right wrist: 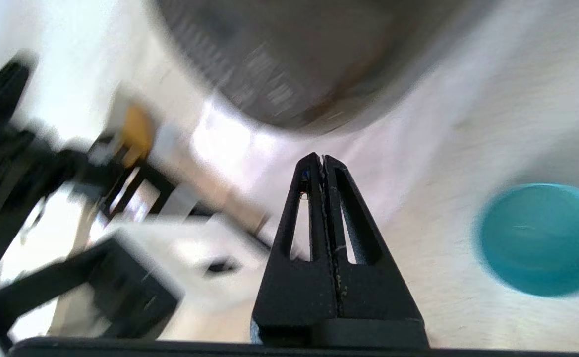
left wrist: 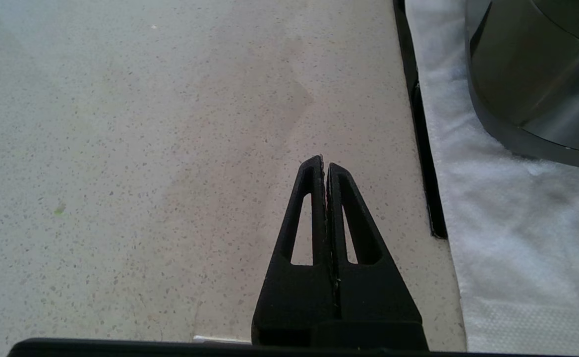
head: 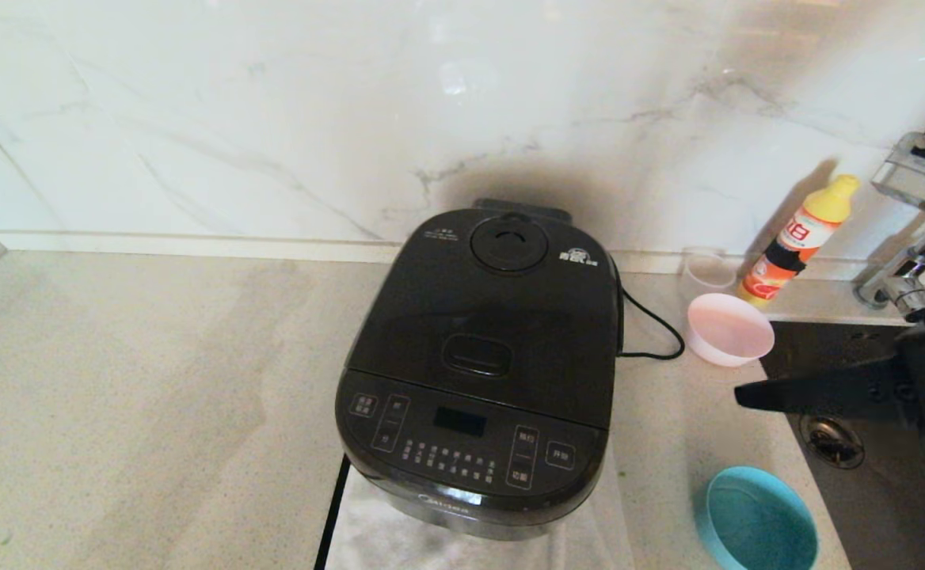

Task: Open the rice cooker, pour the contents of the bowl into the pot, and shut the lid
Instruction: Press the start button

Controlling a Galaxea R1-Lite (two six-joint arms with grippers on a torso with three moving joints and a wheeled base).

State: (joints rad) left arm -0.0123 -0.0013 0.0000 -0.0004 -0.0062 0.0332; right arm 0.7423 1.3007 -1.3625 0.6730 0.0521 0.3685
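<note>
Right of the rice cooker [head: 478,372] – right hand [head: 740,394] pressed together, empty, lid [head: 494,317] down

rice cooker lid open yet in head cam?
No, the lid lies flat and shut on the rice cooker, with no pot interior showing.

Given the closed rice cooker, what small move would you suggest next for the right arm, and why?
Probably swing the shut right gripper left toward the oblong release button on the glossy black hinged lid. The lid is still down on the large black rice cooker, and the gripper hangs beside it, over the sink edge.
</note>
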